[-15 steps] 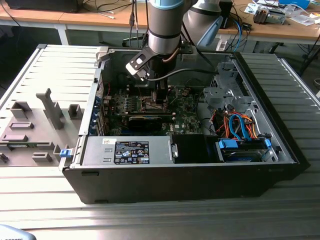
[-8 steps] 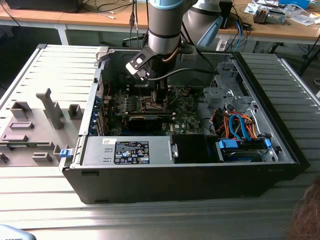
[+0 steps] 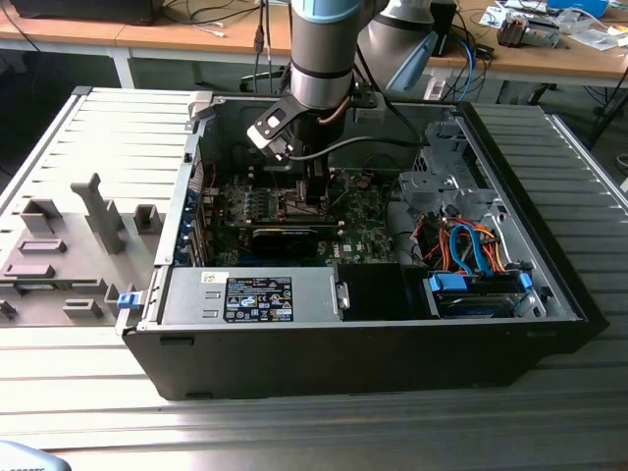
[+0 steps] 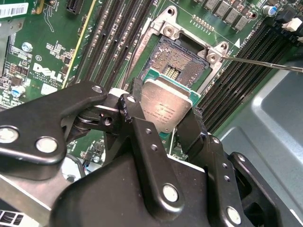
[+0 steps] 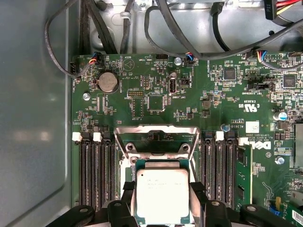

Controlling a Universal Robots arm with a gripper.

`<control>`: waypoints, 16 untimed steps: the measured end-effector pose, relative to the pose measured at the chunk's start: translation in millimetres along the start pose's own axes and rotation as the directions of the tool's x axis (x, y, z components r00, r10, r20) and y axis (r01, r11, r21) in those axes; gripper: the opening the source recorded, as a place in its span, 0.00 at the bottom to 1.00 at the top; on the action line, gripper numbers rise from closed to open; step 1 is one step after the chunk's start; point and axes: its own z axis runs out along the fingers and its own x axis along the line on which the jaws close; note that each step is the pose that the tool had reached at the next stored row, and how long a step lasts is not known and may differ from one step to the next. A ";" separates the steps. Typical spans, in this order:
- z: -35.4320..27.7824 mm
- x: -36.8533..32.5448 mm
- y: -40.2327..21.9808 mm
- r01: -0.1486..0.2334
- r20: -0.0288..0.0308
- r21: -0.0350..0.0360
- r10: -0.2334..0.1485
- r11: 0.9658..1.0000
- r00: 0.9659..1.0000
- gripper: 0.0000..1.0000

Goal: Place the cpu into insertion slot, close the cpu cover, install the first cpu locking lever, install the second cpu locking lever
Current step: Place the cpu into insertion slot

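While your gripper (image 4: 163, 113) clamps the cpu (image 4: 166, 105) by its edges | it hangs over the insertion slot (image 4: 182, 61) (pins bare) | cpu cover (image 5: 156, 129) stands raised open.

Even, diffuse light is cast from above in the exterior view, with pale glare on the ribbed table (image 3: 294, 432); the computer case (image 3: 392, 363) interior is shadowed beneath the arm (image 3: 324, 49). In both wrist views a soft sheen is carried by the cpu (image 4: 165, 109) (image 5: 162, 196).

Exterior view – high, angled down into computer case (image 3: 373, 343); both wrist views close, share insertion slot (image 4: 182, 61).
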 end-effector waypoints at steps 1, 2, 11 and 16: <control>0.1 0.1 0.0 0.000 0.000 0.000 0.000 1.000 1.000 0.54; 0.4 0.2 0.0 0.000 0.000 0.000 0.000 1.000 1.000 0.54; 5.4 7.8 -3.1 0.000 0.029 0.000 0.000 1.000 1.000 0.54; 7.6 17.2 -5.4 0.001 0.056 0.000 -0.001 1.000 0.998 0.54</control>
